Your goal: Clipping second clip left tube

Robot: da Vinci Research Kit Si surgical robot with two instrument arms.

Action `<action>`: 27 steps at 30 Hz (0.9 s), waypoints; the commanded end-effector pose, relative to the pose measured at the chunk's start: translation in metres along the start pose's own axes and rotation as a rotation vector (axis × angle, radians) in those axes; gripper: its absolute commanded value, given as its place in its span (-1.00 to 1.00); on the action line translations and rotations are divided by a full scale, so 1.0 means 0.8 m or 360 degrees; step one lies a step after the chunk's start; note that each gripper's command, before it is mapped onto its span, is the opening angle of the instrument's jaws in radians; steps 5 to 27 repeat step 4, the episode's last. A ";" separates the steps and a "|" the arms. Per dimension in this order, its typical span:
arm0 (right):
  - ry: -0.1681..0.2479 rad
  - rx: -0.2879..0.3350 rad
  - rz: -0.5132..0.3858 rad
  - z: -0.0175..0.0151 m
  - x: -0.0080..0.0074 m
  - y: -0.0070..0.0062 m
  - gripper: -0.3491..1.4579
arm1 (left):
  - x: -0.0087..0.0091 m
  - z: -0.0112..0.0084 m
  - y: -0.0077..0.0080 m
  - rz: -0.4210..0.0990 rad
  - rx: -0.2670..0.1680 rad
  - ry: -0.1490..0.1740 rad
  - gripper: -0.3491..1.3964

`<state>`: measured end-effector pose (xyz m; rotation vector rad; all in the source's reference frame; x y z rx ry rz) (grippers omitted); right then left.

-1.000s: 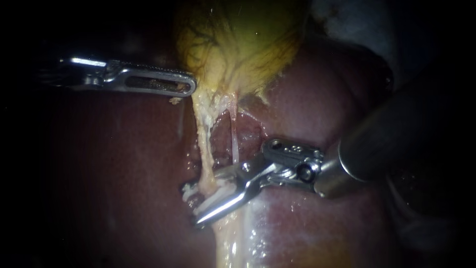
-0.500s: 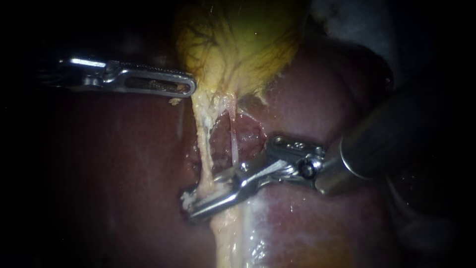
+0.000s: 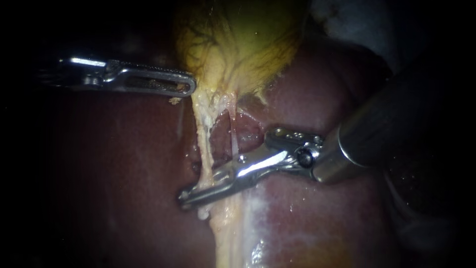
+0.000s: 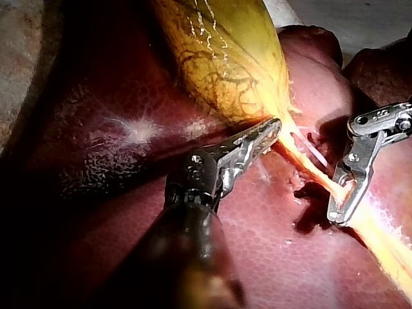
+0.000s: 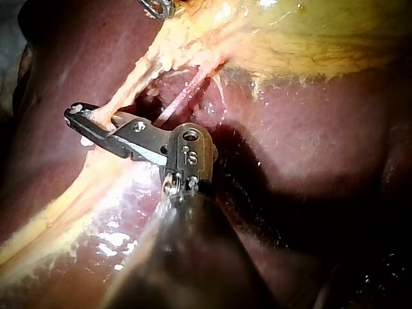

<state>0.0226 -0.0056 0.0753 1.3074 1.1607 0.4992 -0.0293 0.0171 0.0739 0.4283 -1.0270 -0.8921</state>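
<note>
Here my right instrument (image 3: pixel 186 196) has its jaws pressed nearly together on the left tube (image 3: pixel 204 149) — one jaw on each side of the pale strand, low on it, where it meets the yellowish band on the liver (image 3: pixel 124 173). The thinner right tube (image 3: pixel 233 139) runs just beside it; I cannot tell whether it touches the jaws. Well apart, my left instrument (image 3: pixel 191 89) pinches the gallbladder (image 3: pixel 238 44) at its narrow lower end — jaws closed on that tissue.
</note>
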 end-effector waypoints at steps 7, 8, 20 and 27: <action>-0.0004 -0.0004 -0.0002 0.0000 -0.0001 0.0001 -1.00 | 0.0000 0.0000 0.0000 0.0000 0.0000 0.0000 -1.00; -0.0004 -0.0004 -0.0002 0.0000 -0.0001 0.0001 -1.00 | 0.0000 0.0000 0.0000 0.0000 0.0000 0.0000 -1.00; -0.0004 -0.0004 -0.0002 0.0000 -0.0001 0.0001 -1.00 | 0.0000 0.0000 0.0000 0.0000 0.0000 0.0000 -1.00; -0.0004 -0.0004 -0.0002 0.0000 -0.0001 0.0001 -1.00 | 0.0000 0.0000 0.0000 0.0000 0.0000 0.0000 -1.00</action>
